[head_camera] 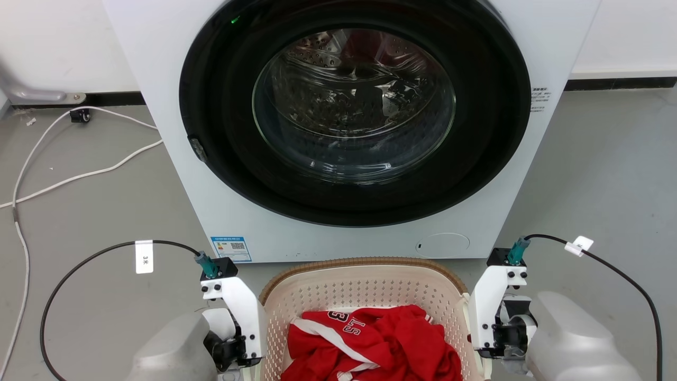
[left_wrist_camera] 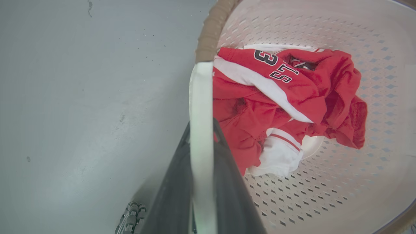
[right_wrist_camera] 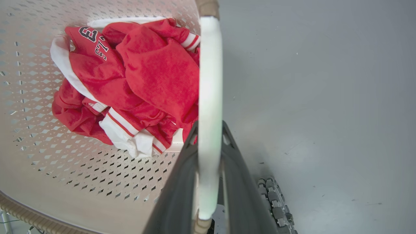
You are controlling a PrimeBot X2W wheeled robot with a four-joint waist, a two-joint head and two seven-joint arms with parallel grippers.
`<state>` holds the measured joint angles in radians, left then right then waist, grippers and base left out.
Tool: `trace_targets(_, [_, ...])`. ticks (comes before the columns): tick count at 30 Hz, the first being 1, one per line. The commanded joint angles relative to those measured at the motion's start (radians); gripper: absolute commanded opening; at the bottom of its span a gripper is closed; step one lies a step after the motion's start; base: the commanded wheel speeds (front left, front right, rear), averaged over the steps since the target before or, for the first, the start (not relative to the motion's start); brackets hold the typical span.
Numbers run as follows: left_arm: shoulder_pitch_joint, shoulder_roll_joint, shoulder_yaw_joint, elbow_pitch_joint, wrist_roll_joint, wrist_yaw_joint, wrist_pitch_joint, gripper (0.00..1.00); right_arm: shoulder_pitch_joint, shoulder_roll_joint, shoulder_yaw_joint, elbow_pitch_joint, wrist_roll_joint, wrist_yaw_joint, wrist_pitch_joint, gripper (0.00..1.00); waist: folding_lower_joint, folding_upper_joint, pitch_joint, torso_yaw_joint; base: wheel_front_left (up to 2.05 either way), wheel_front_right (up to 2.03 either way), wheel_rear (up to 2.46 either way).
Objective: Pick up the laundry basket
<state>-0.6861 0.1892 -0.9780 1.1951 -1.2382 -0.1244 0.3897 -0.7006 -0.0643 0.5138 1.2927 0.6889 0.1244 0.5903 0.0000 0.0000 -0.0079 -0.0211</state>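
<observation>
The left gripper (left_wrist_camera: 202, 130) has its 2 dark fingers (left_wrist_camera: 172, 198) pressed against either side of the white left handle (left_wrist_camera: 201, 94), closed on it. The right gripper (right_wrist_camera: 209, 130) clamps the white right handle (right_wrist_camera: 210, 65) between its fingers (right_wrist_camera: 247, 198) in the same way. The 2 wrist views show these grips from above. In the head view the fingers are hidden below the white left wrist bracket (head_camera: 240, 312) and right wrist bracket (head_camera: 486, 312), which stand just beside the basket's 2 sides. The laundry basket (head_camera: 365, 290) sits between the 2 arms, directly in front of the washing machine (head_camera: 158, 121), with its mouth facing up and its brown rim (head_camera: 370, 261) curving toward the machine. Inside it lies 1 crumpled red jersey (head_camera: 386, 338) with white bands and a dark "3" and "ST" on it. The jersey is heaped on the perforated bottom, roughly midway between the handles, and bare cream wall shows around the rest of it. The near part of the basket is cut off at the bottom edge of the head view, so I cannot tell its long axis from there. The handles lie on its left and right sides. I also cannot tell whether its base touches the grey floor (head_camera: 597, 174). The head view alone shows the machine's round glass door (head_camera: 354, 106), shut, and a white cable (head_camera: 79, 174) on the floor to the left.
</observation>
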Motion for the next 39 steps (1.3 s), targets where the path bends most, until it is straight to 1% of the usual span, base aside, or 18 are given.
trace_targets(1, [-0.017, -0.03, 0.001, -0.017, -0.013, -0.011, -0.006, 0.0, 0.011, 0.026, 0.001, -0.006, 0.009, 0.012, 0.0, 0.0, 0.0, 0.0, 0.0, 0.0, 0.0, 0.0, 0.0])
trace_targets(39, [-0.014, -0.036, -0.035, -0.01, -0.056, -0.012, -0.022, 0.0, 0.016, 0.026, -0.011, -0.006, 0.002, 0.012, -0.006, 0.0, 0.0, 0.0, -0.002, -0.004, 0.0, 0.0, 0.0])
